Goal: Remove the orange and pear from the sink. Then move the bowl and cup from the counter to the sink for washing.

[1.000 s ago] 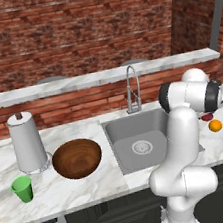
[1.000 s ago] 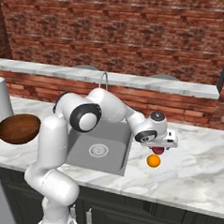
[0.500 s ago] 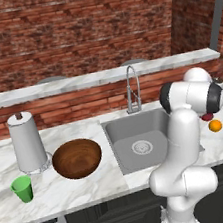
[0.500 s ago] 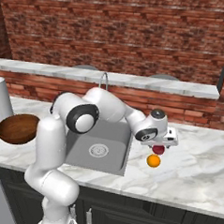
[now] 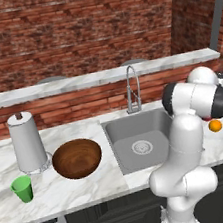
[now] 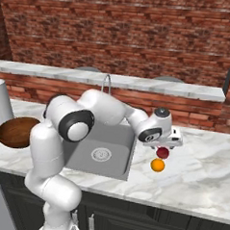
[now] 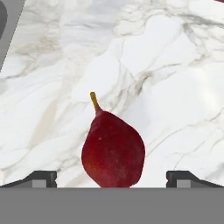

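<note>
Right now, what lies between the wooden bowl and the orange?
The sink lies between the bowl and the orange, with the robot's arm reaching across it, as the right base view shows.

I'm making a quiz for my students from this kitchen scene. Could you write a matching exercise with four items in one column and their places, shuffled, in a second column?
Items:
1. pear
2. orange
3. bowl
4. cup

Places:
A. on the counter left of the sink, beside the paper towel roll
B. on the counter below the open gripper's fingertips
C. at the counter's far left, near its front edge
D. on the counter right of the sink, just in front of the pear

Pairs: 1-B, 2-D, 3-A, 4-C
</note>
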Robot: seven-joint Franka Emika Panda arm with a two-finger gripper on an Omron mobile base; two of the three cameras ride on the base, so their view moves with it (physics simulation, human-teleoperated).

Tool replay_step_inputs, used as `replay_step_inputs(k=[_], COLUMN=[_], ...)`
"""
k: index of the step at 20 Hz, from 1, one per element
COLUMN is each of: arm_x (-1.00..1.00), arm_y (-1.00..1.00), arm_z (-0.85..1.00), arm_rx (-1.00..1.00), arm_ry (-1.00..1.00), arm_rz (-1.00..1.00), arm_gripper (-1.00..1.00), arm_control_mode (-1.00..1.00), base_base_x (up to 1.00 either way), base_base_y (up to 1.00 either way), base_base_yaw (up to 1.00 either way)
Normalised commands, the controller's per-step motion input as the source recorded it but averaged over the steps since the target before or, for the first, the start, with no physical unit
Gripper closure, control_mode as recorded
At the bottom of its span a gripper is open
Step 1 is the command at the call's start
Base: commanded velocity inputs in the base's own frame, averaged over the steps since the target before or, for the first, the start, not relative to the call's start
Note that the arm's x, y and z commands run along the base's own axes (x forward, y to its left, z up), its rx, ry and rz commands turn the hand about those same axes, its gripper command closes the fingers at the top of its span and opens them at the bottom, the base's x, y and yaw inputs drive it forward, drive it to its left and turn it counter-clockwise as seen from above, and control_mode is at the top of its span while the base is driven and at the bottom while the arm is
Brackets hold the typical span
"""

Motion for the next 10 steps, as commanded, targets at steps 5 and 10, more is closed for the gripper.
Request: replay_step_inputs(k=[5, 10], arm_x=[-0.2, -0.17], arm_y=[0.19, 0.24], arm_z=[0.25, 0.17], arm_rx=[0.0, 0.0], arm_ry=[0.0, 0.0], arm_rz=[0.01, 0.0], arm_gripper=[-1.0, -1.0], arm_control_mode=[-1.0, -1.0], base_base_x=[0.0, 0.0], base_base_y=[0.0, 0.0], base_base_yaw=[0.0, 0.0])
